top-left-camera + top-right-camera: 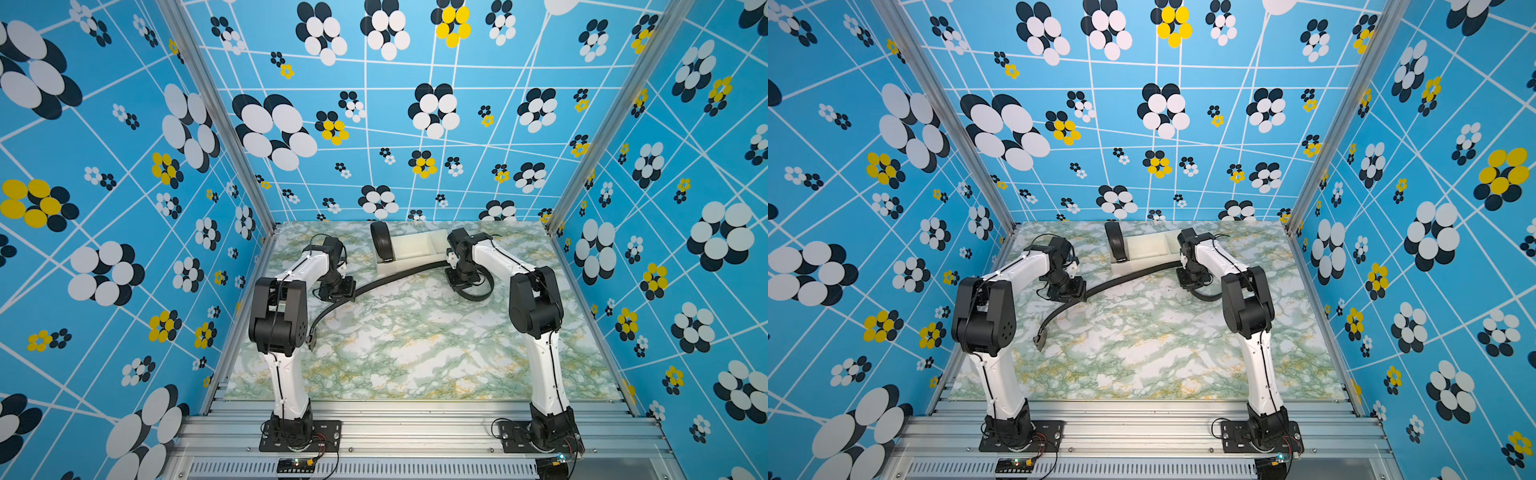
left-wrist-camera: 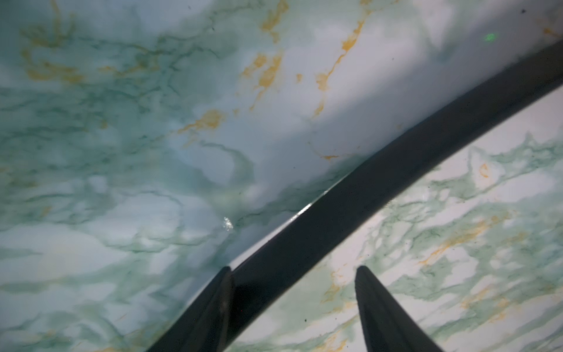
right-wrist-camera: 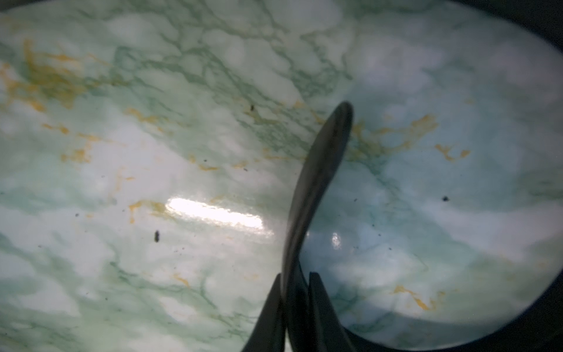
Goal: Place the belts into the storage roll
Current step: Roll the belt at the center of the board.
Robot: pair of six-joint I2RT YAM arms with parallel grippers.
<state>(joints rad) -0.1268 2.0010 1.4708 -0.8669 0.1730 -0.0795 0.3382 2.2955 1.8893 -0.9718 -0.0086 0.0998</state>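
Resting upright inside the storage roll point(image 1: 415, 249): one coiled belt point(image 1: 381, 241)

You have nothing to read here: no lettering, brand, number or sign shows on the storage roll point(image 1: 415, 248), the coiled belt point(image 1: 380, 237), the long belt point(image 1: 399, 275), the marbled table point(image 1: 415, 353) or the flowered walls point(image 1: 124, 166).

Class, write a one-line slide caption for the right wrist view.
Right gripper, jaws closed on the black belt, which curls on edge over the green-veined marble table.
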